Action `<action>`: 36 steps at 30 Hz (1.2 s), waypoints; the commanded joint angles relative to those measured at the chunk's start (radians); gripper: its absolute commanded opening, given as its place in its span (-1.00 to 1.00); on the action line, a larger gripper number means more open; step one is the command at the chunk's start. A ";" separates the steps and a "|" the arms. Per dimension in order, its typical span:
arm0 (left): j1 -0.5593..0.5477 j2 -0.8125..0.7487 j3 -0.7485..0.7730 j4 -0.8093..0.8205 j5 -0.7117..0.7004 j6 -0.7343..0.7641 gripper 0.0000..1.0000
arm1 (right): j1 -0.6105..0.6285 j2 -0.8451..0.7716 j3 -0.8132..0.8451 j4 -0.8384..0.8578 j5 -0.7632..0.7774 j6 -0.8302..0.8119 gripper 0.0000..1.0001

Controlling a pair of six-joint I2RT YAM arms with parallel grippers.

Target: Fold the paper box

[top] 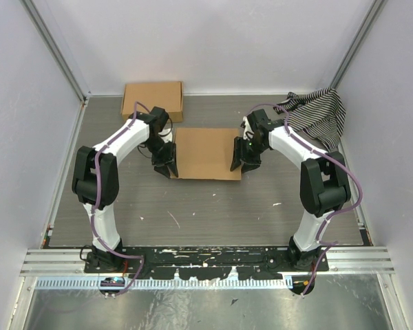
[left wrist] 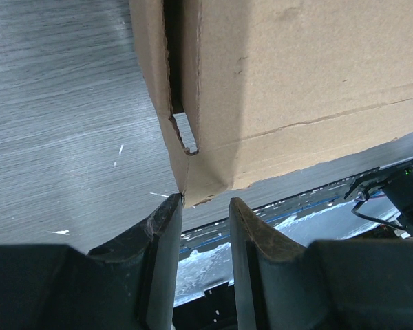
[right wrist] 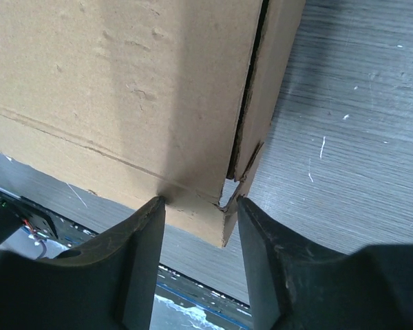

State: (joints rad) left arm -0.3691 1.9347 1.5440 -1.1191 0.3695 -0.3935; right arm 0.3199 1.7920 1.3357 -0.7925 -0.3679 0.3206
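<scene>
— What sort of place is this?

— A robotics lab, a closed test cell. Plain white walls (top: 213, 41) stand on three sides, held by bare aluminium posts (top: 55, 48) at the corners.

— And the bench?

— A grey wood-grain table (top: 213, 206), scuffed and flecked with white. At its near edge an aluminium rail (top: 55, 260) carries a black plate (top: 206, 265), and the left arm (top: 110, 148) and right arm (top: 303, 148) are bolted there, purple cables (top: 94, 223) running along them.

— Anything homely?

— Only loose things: the paper box (top: 206, 152), a smaller cardboard box (top: 152, 98) and a striped cloth (top: 320, 113) in the far right corner.
</scene>
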 commanded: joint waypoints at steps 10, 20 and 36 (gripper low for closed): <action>0.004 -0.002 0.004 -0.004 0.036 0.002 -0.21 | 0.007 -0.036 0.015 -0.038 -0.041 0.015 -0.13; 0.004 -0.001 -0.002 0.002 0.046 0.000 -0.21 | 0.006 -0.004 0.029 -0.051 -0.074 0.024 -0.24; 0.004 0.025 -0.029 0.033 0.013 0.008 -0.24 | 0.006 0.026 -0.032 0.060 0.005 0.015 -0.31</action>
State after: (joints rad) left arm -0.3660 1.9423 1.5219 -1.1061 0.3748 -0.3927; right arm 0.3191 1.8091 1.3109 -0.8051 -0.3904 0.3290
